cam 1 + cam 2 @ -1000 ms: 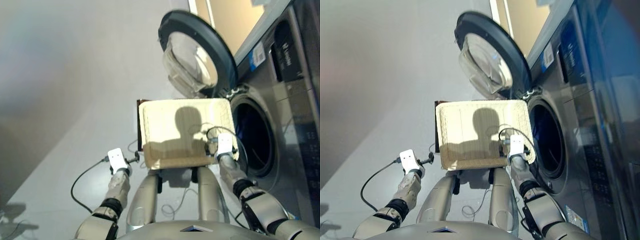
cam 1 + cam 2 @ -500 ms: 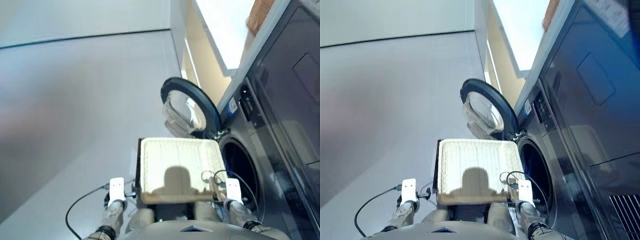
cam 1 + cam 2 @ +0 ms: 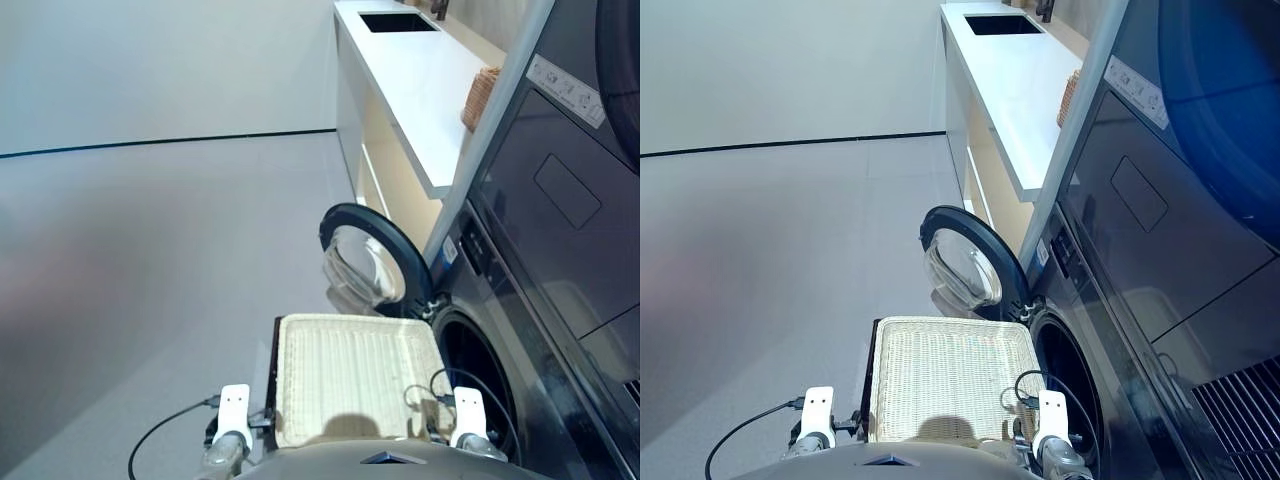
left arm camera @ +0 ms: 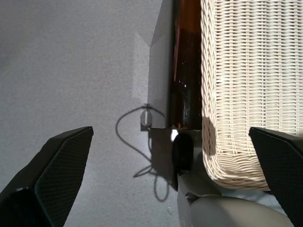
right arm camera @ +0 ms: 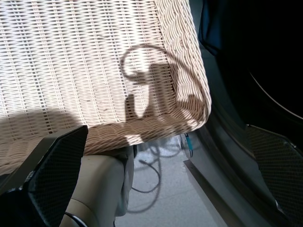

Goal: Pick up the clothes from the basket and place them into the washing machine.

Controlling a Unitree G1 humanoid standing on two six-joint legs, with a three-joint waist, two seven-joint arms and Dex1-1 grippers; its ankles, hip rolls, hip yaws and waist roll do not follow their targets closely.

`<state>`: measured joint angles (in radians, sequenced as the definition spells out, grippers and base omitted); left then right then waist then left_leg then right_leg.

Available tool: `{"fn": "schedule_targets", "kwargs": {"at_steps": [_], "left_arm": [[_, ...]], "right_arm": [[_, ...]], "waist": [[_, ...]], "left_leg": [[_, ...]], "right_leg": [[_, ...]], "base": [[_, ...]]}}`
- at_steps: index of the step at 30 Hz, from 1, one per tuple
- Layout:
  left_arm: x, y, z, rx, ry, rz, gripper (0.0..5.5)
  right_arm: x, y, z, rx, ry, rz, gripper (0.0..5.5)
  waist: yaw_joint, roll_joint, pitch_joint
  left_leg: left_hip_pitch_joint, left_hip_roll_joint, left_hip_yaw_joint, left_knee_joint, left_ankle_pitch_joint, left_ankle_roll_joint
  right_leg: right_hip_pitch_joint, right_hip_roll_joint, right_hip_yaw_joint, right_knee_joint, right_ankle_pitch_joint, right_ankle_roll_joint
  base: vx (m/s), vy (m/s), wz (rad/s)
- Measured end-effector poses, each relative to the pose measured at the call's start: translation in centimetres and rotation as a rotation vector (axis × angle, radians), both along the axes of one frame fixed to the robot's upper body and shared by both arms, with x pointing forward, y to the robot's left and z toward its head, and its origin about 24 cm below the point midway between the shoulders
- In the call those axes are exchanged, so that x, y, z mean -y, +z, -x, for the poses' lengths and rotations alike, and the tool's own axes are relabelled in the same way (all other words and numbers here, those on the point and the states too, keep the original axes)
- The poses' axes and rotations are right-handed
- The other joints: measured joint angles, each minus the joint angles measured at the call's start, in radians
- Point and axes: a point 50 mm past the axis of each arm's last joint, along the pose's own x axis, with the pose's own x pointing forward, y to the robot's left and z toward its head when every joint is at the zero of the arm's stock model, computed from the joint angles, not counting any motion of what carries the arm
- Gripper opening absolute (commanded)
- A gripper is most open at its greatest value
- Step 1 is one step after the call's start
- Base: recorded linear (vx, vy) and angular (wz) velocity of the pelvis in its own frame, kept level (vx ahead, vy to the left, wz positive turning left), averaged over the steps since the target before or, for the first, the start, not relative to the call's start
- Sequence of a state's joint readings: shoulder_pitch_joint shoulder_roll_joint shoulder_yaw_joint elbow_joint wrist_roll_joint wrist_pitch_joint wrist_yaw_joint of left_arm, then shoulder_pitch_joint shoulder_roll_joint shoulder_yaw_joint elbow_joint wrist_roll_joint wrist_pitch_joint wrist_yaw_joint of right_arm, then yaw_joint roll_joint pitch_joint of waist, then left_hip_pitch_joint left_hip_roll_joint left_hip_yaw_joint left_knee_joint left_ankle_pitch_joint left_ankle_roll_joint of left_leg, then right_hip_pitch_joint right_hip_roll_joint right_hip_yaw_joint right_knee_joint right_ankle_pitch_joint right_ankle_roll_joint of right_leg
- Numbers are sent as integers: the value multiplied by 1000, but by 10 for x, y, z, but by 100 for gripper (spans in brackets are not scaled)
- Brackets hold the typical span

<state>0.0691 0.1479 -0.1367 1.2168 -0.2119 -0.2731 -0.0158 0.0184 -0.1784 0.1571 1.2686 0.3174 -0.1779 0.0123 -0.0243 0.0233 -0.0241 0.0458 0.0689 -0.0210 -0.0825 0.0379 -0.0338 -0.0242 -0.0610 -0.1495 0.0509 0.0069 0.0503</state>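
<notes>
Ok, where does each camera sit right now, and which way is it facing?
Head stereo pair: looks forward and down at the pale cream woven wicker basket, the dark grey washing machine and its open round door; both wrists show.
Left wrist: faces the floor beside the basket's rim; two black fingers spread.
Right wrist: faces the basket's corner; fingers spread.
All share the basket.

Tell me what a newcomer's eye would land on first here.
First the pale wicker basket, lying empty in front of the robot. Next the washing machine to its right, its round porthole door swung wide open beyond the basket. Both grippers hang open, the left gripper beside the basket, the right gripper at its corner.
</notes>
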Motion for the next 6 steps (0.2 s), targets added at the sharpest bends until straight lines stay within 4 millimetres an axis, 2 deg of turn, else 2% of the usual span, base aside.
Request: {"fn": "schedule_targets", "kwargs": {"at_steps": [6], "left_arm": [[2,0,0,-1,-5,3,550]], "right_arm": [[0,0,1,-2,4,-1,550]], "waist": [[0,9,-6]], "left_leg": [[18,1,1,-3,-1,-1]], "right_leg": [[19,0,1,0,0,0]], "base": [[0,0,0]]}}
